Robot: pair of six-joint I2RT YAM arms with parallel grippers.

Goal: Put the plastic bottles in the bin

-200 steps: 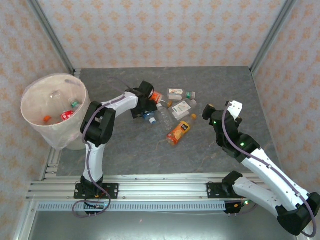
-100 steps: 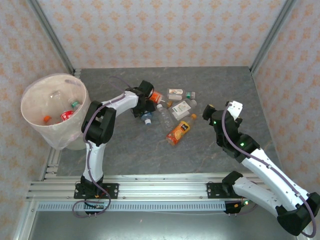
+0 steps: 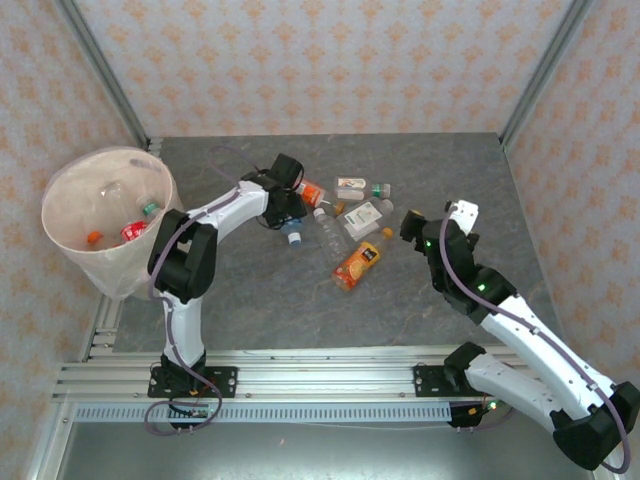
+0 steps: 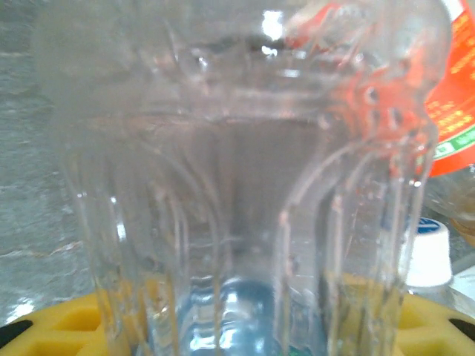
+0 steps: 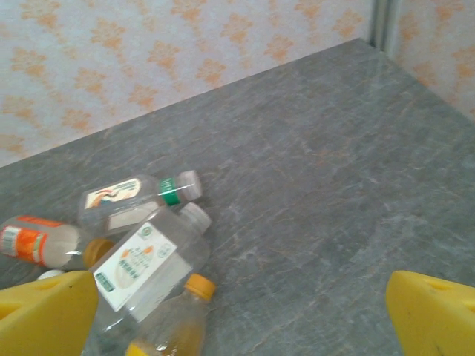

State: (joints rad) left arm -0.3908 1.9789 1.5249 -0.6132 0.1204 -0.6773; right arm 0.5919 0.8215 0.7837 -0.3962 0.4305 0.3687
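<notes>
While ajar, left gripper (image 3: 287,220) around bottle (image 4: 237,185)

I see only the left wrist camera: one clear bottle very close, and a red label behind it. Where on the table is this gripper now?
Observer: The left gripper is at the left end of a cluster of bottles in the middle of the table; a white-capped bottle pokes out at its near side.
Operator: Where is the bin?
Observer: The bin is far left, at the table's edge, with a few bottles inside.
Operator: And the other arm?
Observer: The right gripper is open, right of the cluster, near an orange juice bottle.
</notes>
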